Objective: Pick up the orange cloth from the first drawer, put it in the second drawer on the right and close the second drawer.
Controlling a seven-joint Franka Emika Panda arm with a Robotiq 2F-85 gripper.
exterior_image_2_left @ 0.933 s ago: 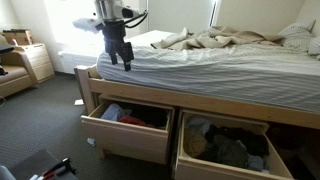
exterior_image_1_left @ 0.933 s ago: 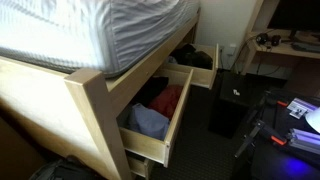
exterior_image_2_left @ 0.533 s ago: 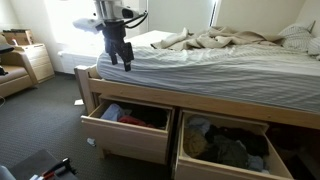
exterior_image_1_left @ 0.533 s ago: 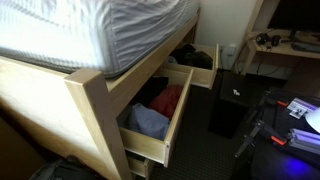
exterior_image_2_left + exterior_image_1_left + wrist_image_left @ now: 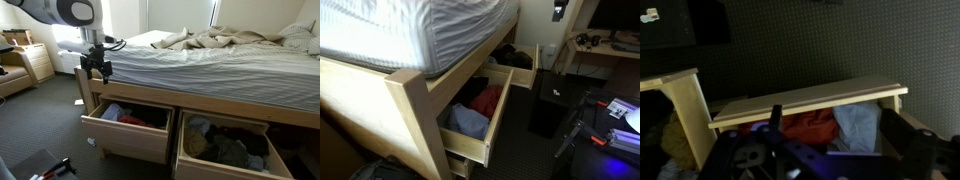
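Observation:
The orange cloth [image 5: 808,126] lies in the open first drawer [image 5: 810,98], beside a light blue cloth [image 5: 858,124]. It also shows in both exterior views [image 5: 488,100] [image 5: 133,120]. The second drawer [image 5: 228,160] stands open to the right of the first drawer [image 5: 122,138] under the bed, filled with dark clothes. In an exterior view it is the farther drawer [image 5: 524,72]. My gripper [image 5: 97,70] hangs open and empty above and left of the first drawer, at the bed's corner. In the wrist view its dark fingers [image 5: 840,140] frame the drawer's contents.
The bed frame post [image 5: 415,110] and mattress [image 5: 200,65] overhang the drawers. A small wooden cabinet [image 5: 38,62] stands at the far left. Dark boxes and gear [image 5: 552,105] sit on the floor opposite the drawers. Dark carpet [image 5: 45,120] lies in front.
The arm has swung down and to the left, from above the mattress to the bed's corner over the first drawer. The gripper stays open. The drawers and cloths have not moved.

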